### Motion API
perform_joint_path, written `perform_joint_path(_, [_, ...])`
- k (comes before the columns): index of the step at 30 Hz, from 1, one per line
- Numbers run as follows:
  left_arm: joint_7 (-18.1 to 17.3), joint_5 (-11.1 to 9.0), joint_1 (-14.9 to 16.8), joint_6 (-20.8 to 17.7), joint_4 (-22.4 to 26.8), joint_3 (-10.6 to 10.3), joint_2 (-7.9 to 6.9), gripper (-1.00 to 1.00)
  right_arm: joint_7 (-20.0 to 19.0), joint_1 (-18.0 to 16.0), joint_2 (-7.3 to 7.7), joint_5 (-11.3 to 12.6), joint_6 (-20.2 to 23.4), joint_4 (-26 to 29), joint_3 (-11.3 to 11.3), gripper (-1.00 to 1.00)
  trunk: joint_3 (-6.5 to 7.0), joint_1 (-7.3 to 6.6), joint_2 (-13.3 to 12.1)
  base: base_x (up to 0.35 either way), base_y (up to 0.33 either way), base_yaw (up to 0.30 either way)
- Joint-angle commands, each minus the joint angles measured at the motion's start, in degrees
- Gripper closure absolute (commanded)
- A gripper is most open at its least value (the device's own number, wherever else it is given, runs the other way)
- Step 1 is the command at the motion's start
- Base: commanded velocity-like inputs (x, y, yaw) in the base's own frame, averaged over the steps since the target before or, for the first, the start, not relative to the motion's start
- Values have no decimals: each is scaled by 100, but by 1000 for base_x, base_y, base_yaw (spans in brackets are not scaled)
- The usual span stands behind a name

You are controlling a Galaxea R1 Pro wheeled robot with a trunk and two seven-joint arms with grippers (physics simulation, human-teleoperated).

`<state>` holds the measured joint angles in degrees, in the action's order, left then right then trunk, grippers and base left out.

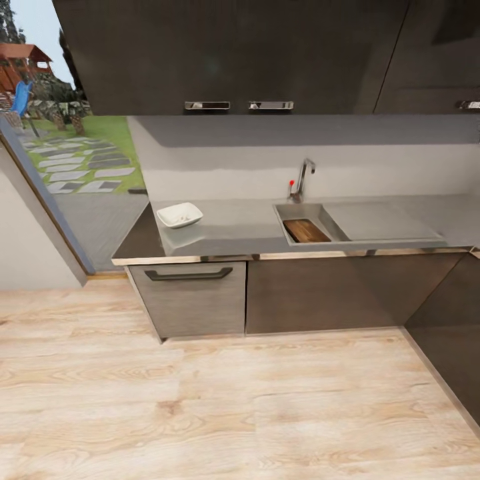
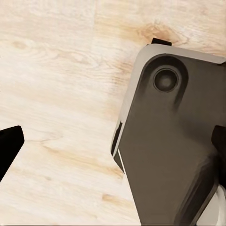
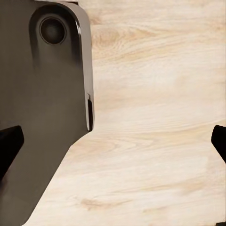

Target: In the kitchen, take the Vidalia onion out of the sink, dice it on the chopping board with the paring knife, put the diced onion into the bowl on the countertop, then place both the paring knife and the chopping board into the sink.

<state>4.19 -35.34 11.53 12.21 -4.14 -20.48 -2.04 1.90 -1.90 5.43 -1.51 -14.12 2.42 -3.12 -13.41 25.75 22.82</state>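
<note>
Across the floor, the countertop [image 1: 227,228] carries the white bowl [image 1: 179,215] at its left end, with small pale bits inside. The sink [image 1: 373,225] is set into the slab to the right, under a chrome tap [image 1: 304,177] with a red knob. The chopping board [image 1: 306,231] lies inside the basin. The paring knife and the Vidalia onion are out of view. My left gripper [image 2: 113,146] and right gripper [image 3: 114,141] hang over the wooden floor, both open and holding nothing.
Wooden floor [image 1: 220,407] stretches between me and the dark lower cabinets [image 1: 193,300]. Upper cabinets [image 1: 233,53] overhang the counter. A glass door [image 1: 73,167] is at the left, another cabinet run [image 1: 453,333] at the right. My dark base [image 2: 174,141] shows beside each gripper.
</note>
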Motion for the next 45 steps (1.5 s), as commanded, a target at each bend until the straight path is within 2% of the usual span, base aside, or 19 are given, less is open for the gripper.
perform_joint_path(1, [15,-21,7,6,-20,-45,6,-100,1,-4,0,-13,20,19,-33,-100,0,3,10,0,0,0])
perform_joint_path(4, [25,-25,7,-128,-24,-44,-12,-100,-4,-4,6,28,110,105,-39,-100,27,3,10,0,0,0])
perform_joint_path(8, [25,-25,7,-544,-25,-44,-47,-100,-12,-4,10,435,127,117,-34,-100,63,3,10,0,0,0])
perform_joint_path(11, [21,-25,7,-670,-25,-44,-64,-100,-13,-4,10,558,129,118,-32,-100,91,3,10,0,0,0])
perform_joint_path(45, [21,-25,7,-703,-25,-44,-69,-100,-14,-4,2,590,113,107,-22,-100,400,3,10,0,0,0])
